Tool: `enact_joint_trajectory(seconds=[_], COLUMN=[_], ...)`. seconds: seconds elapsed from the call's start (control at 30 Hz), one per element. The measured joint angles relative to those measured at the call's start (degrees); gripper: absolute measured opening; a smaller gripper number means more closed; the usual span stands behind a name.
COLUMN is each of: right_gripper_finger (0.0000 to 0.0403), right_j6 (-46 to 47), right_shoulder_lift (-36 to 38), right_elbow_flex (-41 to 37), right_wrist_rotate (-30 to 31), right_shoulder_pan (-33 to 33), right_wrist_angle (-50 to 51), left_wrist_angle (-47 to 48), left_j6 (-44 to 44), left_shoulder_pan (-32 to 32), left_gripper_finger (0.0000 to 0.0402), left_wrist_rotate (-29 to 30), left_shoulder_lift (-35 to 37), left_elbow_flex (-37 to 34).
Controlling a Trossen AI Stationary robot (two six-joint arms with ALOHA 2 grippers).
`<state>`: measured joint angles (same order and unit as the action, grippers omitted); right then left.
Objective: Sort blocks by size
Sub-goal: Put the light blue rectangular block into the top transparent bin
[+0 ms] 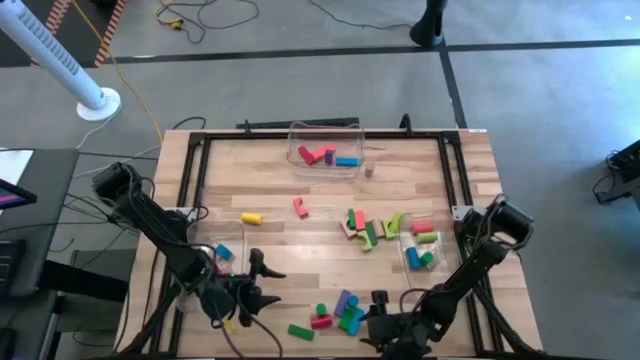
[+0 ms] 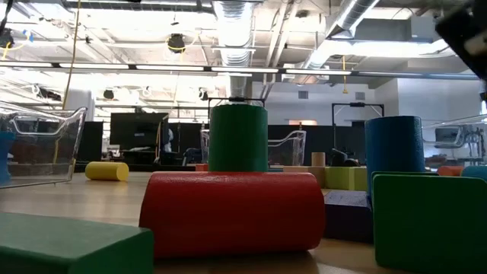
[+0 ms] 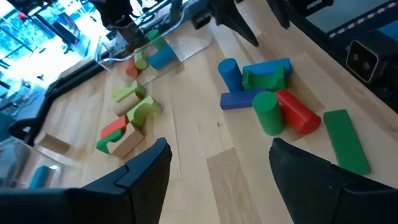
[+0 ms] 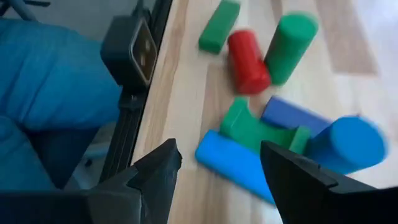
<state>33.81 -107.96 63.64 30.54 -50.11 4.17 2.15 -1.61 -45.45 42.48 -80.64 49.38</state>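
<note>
Blocks [image 1: 338, 310] crowd your bench's [image 1: 300, 190] near edge between both grippers; the red cylinder [image 3: 297, 113] lies flat (long axis beside the upright green one [image 3: 267, 112]). Left gripper [image 3: 214, 168] and right gripper [image 4: 217, 171] hover, fingers spread, empty.

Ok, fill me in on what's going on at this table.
Two robot arms are sorting toy blocks by size, and neither holds anything at present. The left claw and the right claw both hang open near the table's front edge, either side of a small cluster of blocks. More blocks lie loose in a pile mid-table, and a few already sit in the clear bin at the back and the bin on the right. A yellow cylinder lies alone.
</note>
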Motion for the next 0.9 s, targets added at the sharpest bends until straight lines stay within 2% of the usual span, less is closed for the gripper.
enact_joint_trajectory(seconds=[0.27, 0.53, 0.67, 0.9], right_gripper_finger=[0.0256, 0.0256, 0.0256, 0.0256], right_j6=[0.2, -4.7, -5.0, 0.3], right_shoulder_lift=[-4.3, -5.8, -5.8, -5.4], right_elbow_flex=[0.0, 0.0, 0.0, -0.1], right_wrist_rotate=[-5.2, -5.6, -6.7, -9.0], right_shoulder_pan=[1.4, 4.7, 5.8, 8.3], right_wrist_angle=[-5.3, -6.6, -4.3, 2.1], left_wrist_angle=[-3.3, -3.2, -3.1, -3.0], left_j6=[0.4, 0.7, 0.7, 0.7], left_shoulder_pan=[2.2, 2.7, 2.7, 2.7], left_gripper_finger=[0.0261, 0.0261, 0.0261, 0.0261], left_wrist_rotate=[-1.9, -3.3, -3.3, -3.3], left_shoulder_lift=[0.0, 0.0, 0.0, 0.0], left_elbow_flex=[-2.1, -2.1, -2.1, -2.1])
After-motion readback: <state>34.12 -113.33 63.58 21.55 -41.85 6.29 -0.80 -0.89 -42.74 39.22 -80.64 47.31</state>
